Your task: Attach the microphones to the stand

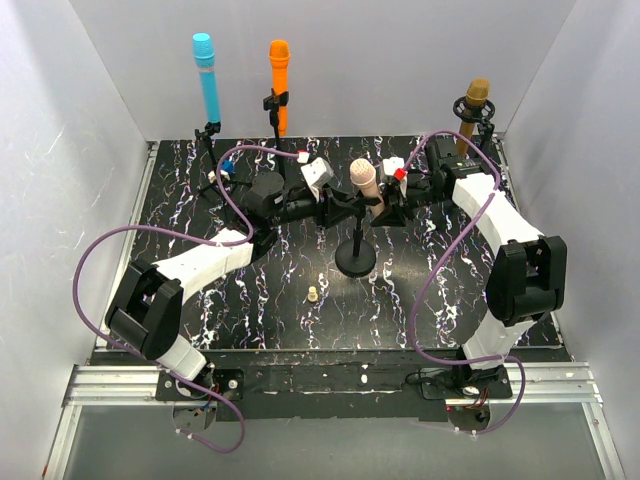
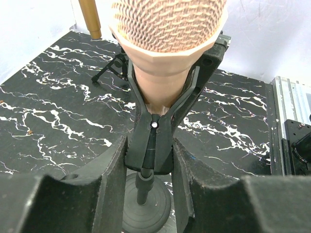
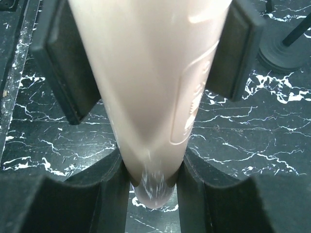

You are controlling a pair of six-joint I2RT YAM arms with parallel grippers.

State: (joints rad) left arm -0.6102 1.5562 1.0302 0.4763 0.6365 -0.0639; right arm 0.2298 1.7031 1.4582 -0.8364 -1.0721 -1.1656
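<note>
- Top view: pink microphone (image 1: 362, 176) sits mid-tabletop. Its long axis is near upright with the mesh head up, atop a thin black stand (image 1: 356, 240) with a round disc base.
- Left pincer (image 1: 335, 207) and right pincer (image 1: 388, 205) close in on it from opposite sides, the left just below the head, the right lower, at the tail.
- Blue microphone (image 1: 207, 75), orange microphone (image 1: 279, 80) and golden-brown microphone (image 1: 476, 108) are each upright on their own stands along the back edge, heads up.
- Tabletop (image 1: 250, 310) is a black slab with white marble veining. Plain white walls (image 1: 100, 120) enclose three sides. A small beige peg (image 1: 313, 294) sits near the disc base, on the arms' side.
- Left wrist view: the left pincer is clenched on the stand's black plastic clip (image 2: 154, 133), dark pads touching its lower handles on both sides. The forked clip arms hug the smooth tapering pink body, and the woven mesh head fills the top of the frame.
- Right wrist view: the right pincer is grasping the pink microphone by its narrow tail. The shell is smooth and glossy, with a raised panel on one side. The rounded tip sits between the pads and points toward the bottom of the frame. Black rectangular blocks flank the body farther up; can't tell what they belong to.
</note>
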